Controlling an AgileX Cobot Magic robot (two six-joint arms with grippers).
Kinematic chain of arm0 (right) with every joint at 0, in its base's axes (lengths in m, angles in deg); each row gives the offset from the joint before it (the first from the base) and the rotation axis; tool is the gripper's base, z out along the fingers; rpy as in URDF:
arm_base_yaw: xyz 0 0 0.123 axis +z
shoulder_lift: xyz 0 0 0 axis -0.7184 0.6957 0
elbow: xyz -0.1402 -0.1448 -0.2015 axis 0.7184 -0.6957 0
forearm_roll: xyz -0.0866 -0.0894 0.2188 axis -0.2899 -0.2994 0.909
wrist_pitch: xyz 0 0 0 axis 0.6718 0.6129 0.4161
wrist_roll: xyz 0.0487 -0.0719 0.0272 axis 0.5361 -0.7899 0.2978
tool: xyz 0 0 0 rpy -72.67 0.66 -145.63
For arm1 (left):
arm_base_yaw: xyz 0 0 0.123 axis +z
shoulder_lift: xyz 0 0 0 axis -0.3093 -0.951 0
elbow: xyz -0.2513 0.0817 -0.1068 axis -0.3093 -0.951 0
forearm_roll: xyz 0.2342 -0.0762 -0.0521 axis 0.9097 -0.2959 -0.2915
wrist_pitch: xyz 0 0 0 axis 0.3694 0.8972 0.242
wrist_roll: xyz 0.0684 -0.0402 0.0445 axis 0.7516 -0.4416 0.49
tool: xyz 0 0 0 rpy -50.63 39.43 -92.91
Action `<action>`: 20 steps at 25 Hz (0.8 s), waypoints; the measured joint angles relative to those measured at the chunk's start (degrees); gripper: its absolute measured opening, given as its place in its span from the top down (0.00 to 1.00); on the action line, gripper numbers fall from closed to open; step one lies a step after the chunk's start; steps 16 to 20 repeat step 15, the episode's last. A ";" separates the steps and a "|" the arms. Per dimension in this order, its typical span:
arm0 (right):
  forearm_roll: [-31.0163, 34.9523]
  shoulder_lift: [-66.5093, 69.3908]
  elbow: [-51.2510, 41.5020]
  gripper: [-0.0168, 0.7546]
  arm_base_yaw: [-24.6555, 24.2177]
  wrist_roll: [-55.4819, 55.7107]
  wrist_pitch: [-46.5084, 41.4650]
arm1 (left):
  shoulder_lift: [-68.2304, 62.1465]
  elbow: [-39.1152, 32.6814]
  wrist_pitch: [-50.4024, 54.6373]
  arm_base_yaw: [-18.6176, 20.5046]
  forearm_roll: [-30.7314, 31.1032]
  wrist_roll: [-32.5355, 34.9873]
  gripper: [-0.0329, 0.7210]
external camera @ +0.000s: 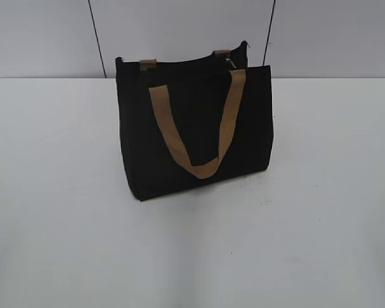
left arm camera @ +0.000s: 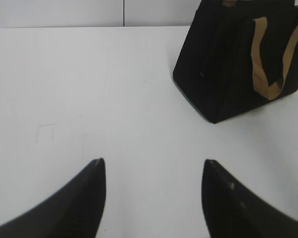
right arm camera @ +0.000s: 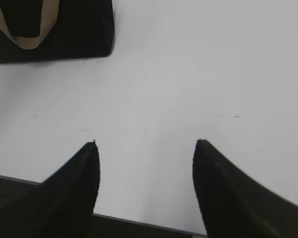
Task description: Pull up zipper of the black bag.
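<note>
Zipper [external camera: 234, 62] inspection: a small silvery pull shows at the right end of the top rim of the black bag [external camera: 192, 128], near the rear right corner in the exterior view; the zip line itself is black on black and I cannot trace it.

Going left to right: my left gripper [left arm camera: 153, 166] hangs over bare white tabletop [left arm camera: 89, 89], its two dark fingers [left arm camera: 84, 198] spread wide apart with nothing between them. From the left wrist view the bag stands up and to the right, well apart from the fingertips, showing one corner edge and a side panel.

At centre, the bag stands upright on the tabletop, toward the back, near the grey wall panels [external camera: 179, 32]. A tan handle [external camera: 199, 128] droops in a U down its front face; two tan stubs of the rear handle [external camera: 147, 63] show at the top rim.

On the right, my right gripper [right arm camera: 145, 144] is likewise spread open and empty, over the tabletop's near edge. The bag's lower corner sits at the upper left of the right wrist view, well clear of me.
</note>
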 joint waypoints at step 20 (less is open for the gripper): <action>0.76 0.00 0.00 0.38 -4.91 -0.08 0.05 | 0.00 0.00 0.00 0.00 0.00 -0.05 0.35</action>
